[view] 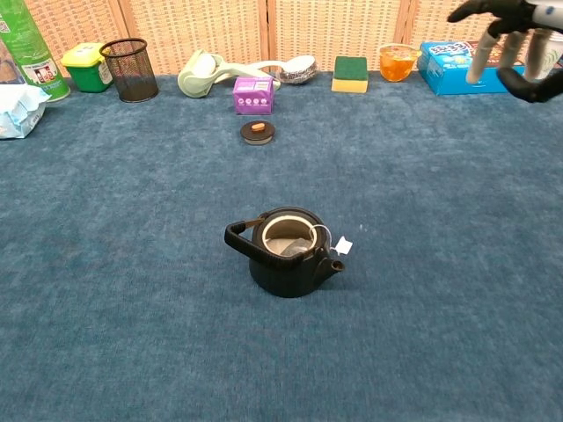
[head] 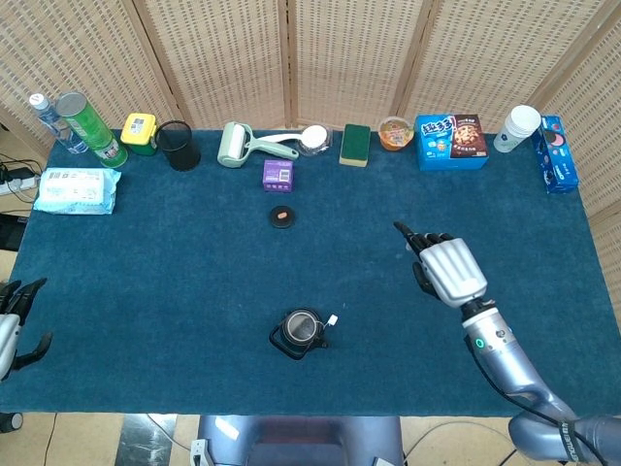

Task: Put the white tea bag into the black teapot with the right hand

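The black teapot [head: 300,333] [view: 288,252] stands lidless near the table's front middle. The white tea bag [view: 293,251] lies inside it, and its string hangs over the rim to a small white tag [view: 343,245] [head: 333,319] beside the spout. My right hand [head: 448,269] [view: 514,35] hovers well to the right of the pot, empty, with its fingers spread. My left hand [head: 14,320] shows at the left edge of the head view, off the table, fingers apart and holding nothing.
The pot's lid [head: 282,216] [view: 258,131] lies behind the teapot, with a purple box [head: 278,174] further back. Along the far edge stand a mesh cup [head: 179,145], a lint roller [head: 238,145], a sponge [head: 355,145], snack boxes [head: 451,142] and a paper cup [head: 517,127].
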Controlling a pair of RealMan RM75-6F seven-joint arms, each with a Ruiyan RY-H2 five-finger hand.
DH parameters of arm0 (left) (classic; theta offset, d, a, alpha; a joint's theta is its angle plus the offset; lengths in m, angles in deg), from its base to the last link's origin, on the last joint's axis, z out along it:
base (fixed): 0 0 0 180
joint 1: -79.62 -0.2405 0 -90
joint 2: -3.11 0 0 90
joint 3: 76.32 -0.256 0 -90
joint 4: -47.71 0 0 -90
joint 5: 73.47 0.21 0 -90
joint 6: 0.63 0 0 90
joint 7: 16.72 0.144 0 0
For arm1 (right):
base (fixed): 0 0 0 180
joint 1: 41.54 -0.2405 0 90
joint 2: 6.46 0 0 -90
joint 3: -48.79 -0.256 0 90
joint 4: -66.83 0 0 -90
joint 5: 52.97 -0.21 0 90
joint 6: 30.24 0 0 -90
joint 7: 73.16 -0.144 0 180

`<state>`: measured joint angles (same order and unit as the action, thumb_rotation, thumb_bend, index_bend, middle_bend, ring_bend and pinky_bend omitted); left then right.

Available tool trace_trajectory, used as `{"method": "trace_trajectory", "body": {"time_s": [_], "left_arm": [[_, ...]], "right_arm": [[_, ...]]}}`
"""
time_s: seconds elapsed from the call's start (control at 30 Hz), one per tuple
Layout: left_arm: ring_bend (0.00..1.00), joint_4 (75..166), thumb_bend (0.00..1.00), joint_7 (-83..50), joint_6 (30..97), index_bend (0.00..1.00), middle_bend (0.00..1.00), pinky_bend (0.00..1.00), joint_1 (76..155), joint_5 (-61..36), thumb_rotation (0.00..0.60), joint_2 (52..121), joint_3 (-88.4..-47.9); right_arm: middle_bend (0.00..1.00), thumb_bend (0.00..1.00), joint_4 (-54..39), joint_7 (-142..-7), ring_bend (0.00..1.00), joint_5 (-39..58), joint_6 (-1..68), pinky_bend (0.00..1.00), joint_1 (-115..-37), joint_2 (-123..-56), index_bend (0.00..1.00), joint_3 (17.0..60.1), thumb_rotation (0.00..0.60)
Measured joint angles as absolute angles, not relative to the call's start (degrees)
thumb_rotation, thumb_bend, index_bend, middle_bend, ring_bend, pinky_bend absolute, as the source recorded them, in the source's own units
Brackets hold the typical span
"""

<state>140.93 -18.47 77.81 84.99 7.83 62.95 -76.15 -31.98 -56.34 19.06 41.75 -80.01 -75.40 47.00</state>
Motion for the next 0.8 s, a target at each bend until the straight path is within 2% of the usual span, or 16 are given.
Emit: {"method": "trace_trajectory", "body": {"time_s": [0.23,0.8], "left_arm": [[0.00,139.4,0.45,-19.3,79.2,0.03,0.14,0.12,83.0,6.6,0.600,64.2,-76.7],[0.00,136.3,0.45,-19.2,83.2,0.03,0.14,0.12,79.2,6.9,0.600,67.3,-77.5]], "right_arm": [[0.28,0.63,-29.6,-56.9,0.30,21.3,47.3,0.35,-73.9,-77.4,0.05,48.2,0.600],[0.28,0.62,-25.9,-58.2,0.30,23.9,63.0,0.34,-57.8,-80.2,0.07,50.1,0.600]]}}
